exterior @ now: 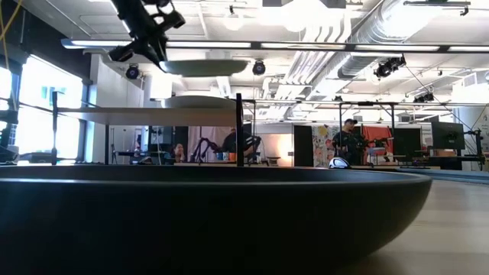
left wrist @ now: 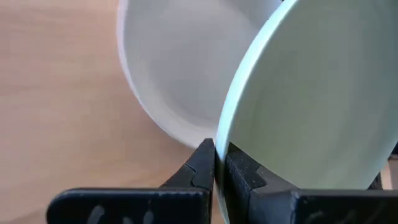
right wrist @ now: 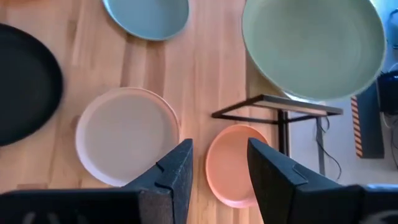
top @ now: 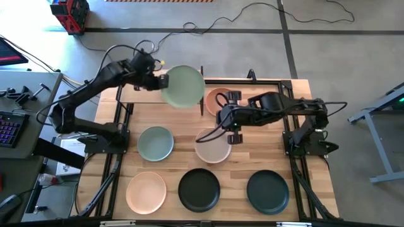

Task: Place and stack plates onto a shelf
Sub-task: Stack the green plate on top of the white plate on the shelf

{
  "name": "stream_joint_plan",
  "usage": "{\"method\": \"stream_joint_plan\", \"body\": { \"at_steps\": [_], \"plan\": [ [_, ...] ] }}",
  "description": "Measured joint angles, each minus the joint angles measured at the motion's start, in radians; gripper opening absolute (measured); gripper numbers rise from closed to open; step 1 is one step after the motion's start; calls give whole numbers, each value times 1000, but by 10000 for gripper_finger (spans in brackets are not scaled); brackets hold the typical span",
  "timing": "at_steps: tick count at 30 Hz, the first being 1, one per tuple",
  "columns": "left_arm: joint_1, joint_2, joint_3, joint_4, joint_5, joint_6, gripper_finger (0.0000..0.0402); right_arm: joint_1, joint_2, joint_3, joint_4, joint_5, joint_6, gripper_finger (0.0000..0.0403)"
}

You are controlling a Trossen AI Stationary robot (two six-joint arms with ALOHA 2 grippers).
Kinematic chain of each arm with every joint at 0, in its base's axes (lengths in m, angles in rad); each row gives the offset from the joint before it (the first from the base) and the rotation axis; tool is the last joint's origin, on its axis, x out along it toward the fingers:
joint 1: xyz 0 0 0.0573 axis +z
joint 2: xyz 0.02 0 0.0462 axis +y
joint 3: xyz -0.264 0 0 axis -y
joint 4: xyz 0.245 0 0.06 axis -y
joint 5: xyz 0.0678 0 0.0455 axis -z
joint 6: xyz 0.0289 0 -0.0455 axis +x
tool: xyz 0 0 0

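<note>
My left gripper [top: 163,81] is shut on a pale green plate [top: 184,86], which hangs over the shelf [top: 136,94] at the table's far side. Another pale plate [left wrist: 168,68] lies on the shelf right under it; the low view shows that plate [exterior: 200,101] below the held one [exterior: 205,67]. Near the table's middle my right gripper [top: 231,128] hangs open with nothing between its fingers. It is above the gap between a beige plate [right wrist: 127,137] and a salmon pink plate [right wrist: 231,167], both flat on the table. My left gripper pinches the green plate's rim [left wrist: 219,144] between its two fingers, on the plate's left side. The fingers come from the table's left, slanting down. The plate is lifted clear of the shelf and of the plate below it, and is roughly level.
A blue-grey plate [top: 155,142] lies left of the beige one. Along the near edge lie a cream-peach plate [top: 146,191] and two black plates [top: 199,189] [top: 267,191]. The shelf's black corner post [right wrist: 281,127] stands beside the salmon plate.
</note>
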Motion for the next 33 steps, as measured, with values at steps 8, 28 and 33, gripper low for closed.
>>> {"method": "stream_joint_plan", "body": {
  "at_steps": [8,28,33],
  "plan": [
    [120,40,1,16,21,34,7,-73,0,0,1,2,-32,130],
    [250,173,1,66,167,51,7,-268,0,0,2,1,-193,130],
    [249,191,1,66,168,51,8,-295,0,0,2,1,-211,130]
  ]
}}
